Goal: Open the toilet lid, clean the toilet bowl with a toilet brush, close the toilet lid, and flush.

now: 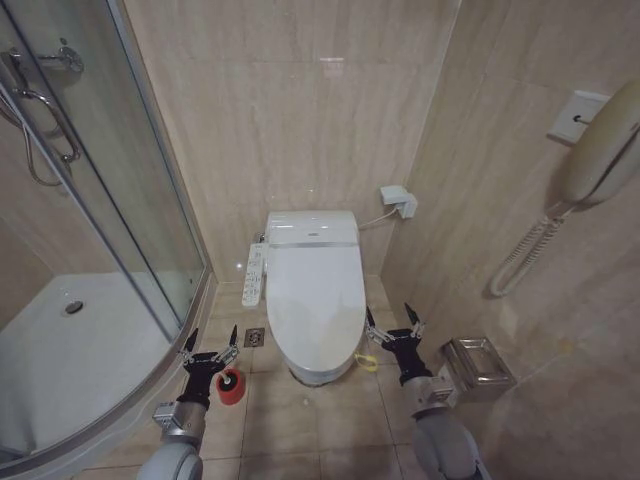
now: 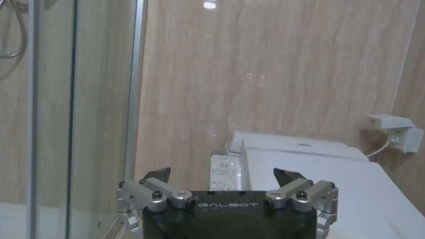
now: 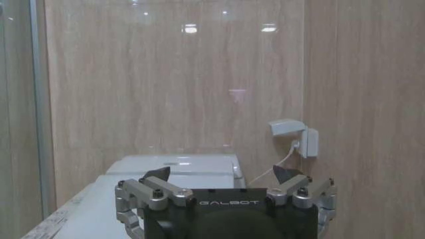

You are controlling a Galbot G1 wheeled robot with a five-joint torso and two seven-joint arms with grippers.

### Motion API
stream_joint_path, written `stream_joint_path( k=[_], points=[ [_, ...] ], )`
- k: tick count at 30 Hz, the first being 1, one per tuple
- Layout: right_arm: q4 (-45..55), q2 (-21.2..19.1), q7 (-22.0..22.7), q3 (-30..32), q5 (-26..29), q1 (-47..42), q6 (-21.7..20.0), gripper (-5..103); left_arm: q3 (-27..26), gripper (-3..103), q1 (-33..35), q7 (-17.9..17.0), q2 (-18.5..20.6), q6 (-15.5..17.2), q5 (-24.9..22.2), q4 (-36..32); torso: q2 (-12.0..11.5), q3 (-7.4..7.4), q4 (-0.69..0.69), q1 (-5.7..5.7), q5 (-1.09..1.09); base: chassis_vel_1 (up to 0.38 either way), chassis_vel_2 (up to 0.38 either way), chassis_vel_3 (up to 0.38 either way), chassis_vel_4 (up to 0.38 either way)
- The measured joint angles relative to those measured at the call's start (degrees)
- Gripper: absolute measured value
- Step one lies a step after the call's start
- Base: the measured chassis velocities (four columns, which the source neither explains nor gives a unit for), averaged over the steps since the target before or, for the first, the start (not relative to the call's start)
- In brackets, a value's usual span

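None of the task looks started to me: toilet lid (image 1: 314, 300) down, toilet brush (image 1: 230, 386) standing untouched, left gripper (image 1: 209, 342) and right gripper (image 1: 392, 318) spread wide, empty.

The left tool (image 1: 211, 345) and right tool (image 1: 392, 320) match: black pointed fingertips, silver knuckle links with dark screws, a black body marked GALBOT, rounded grey wrists.

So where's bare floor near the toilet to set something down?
Bare tiles lie in front of the toilet bowl, between left gripper and right gripper. Crowded: toilet brush and floor drain on its left, steel box on its right.
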Motion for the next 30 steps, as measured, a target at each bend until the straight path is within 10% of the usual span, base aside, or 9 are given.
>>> stream_joint_path(
  k=[30],
  points=[
    [-3.2,-0.5,0.4,0.6,-1.8,-3.9,3.1,100,0.0,100,0.0,0.0,0.0,0.0,0.0,0.0,0.0,0.00,0.00,-0.01,0.00,-0.019,0.018,0.015,-0.017]
  ],
)
